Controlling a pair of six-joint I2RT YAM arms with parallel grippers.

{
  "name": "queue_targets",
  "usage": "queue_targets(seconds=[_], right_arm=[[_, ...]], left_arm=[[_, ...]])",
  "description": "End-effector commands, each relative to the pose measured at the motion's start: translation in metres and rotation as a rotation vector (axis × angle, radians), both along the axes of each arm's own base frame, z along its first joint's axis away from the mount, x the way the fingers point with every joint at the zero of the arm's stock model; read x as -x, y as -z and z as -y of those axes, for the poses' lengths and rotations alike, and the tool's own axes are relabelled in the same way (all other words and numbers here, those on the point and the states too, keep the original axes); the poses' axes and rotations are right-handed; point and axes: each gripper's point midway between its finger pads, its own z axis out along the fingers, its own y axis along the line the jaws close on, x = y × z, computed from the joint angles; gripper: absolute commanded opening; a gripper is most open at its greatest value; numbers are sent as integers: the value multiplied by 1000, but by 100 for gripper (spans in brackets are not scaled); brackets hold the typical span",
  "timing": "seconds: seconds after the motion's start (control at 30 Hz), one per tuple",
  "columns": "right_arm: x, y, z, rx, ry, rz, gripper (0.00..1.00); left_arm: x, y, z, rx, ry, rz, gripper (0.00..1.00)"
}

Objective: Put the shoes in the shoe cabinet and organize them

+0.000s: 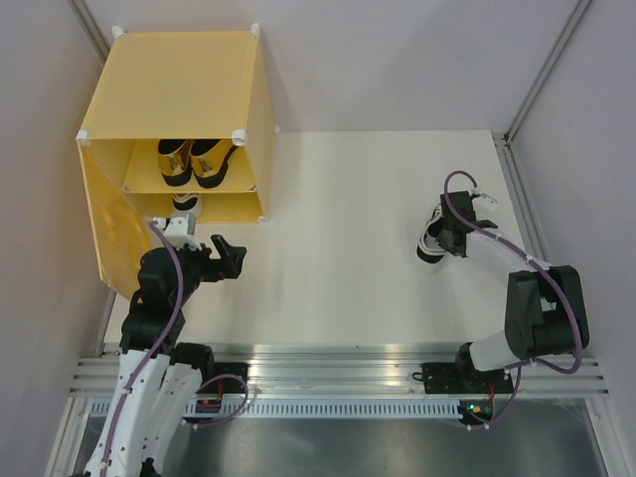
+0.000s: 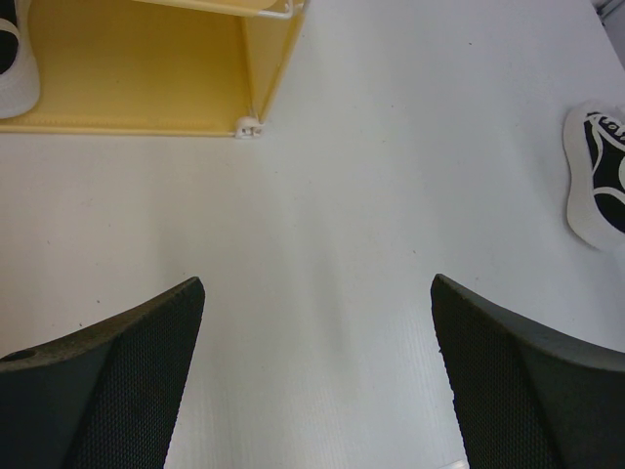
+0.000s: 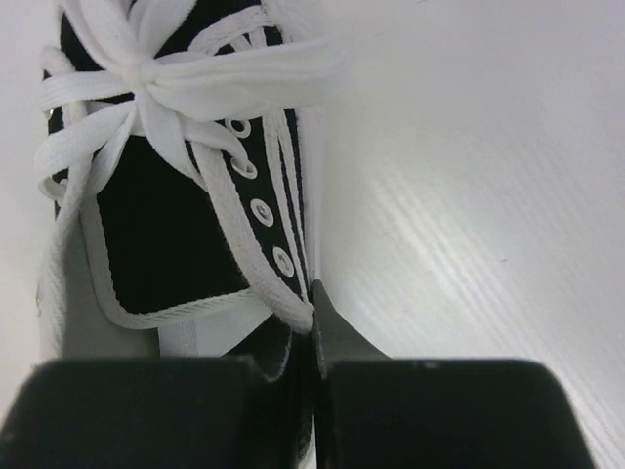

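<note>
Here, the last sneaker (image 1: 427,248) left out on the desk (image 1: 348,219) is seen at its right side, well apart from the yellow cabinet (image 1: 179,79) at the far left corner. The right pincer (image 3: 312,332) is shut on it, and the white-edged side wall of the shoe's opening appears to be pinched between the jaws just beside the eyelets. The shoe's long axis is laid roughly from the near edge of the desk towards the far one, and in the right wrist view the laces are stretched away from the pincer. The right arm is bent at the elbow and reached forward and inward over the shoe. The open front of the cabinet lies to the left across the bare desk, so a long sideways carry is judged to be called for.

The gold loafers (image 1: 194,159) are stood side by side on the cabinet's shelf, and a second sneaker (image 1: 185,204) is lodged in the lower compartment beneath them. The left pincer (image 1: 231,256) is held wide open and empty just in front of that compartment, its arm folded low and much the nearer to the cabinet.
</note>
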Motion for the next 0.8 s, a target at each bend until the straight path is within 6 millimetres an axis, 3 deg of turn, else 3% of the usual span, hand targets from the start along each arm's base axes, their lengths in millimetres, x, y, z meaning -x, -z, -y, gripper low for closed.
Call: queue_targets(seconds=[0.0,0.07,0.1,0.43,0.6,0.77], right_arm=[[-18,-30,-48,-8,-181,84,1],[-22,-40,-66,10,-228,97,1],[-22,-43,-89,8,-285,103,1],[-26,-54,-241,-72,-547,158,0],[-21,-40,-292,-49,-608,158,1],[-13,-25,-322,-37,-645,141,1]], left_arm=[[-6,-6,-2,-35,5,46,100],[-6,-7,-2,-35,5,47,100],[-6,-6,-2,-36,2,46,100],[-7,-5,-4,-40,-10,40,100],[-7,-2,-5,-43,-14,31,100],[-8,2,-4,-40,-10,16,100]])
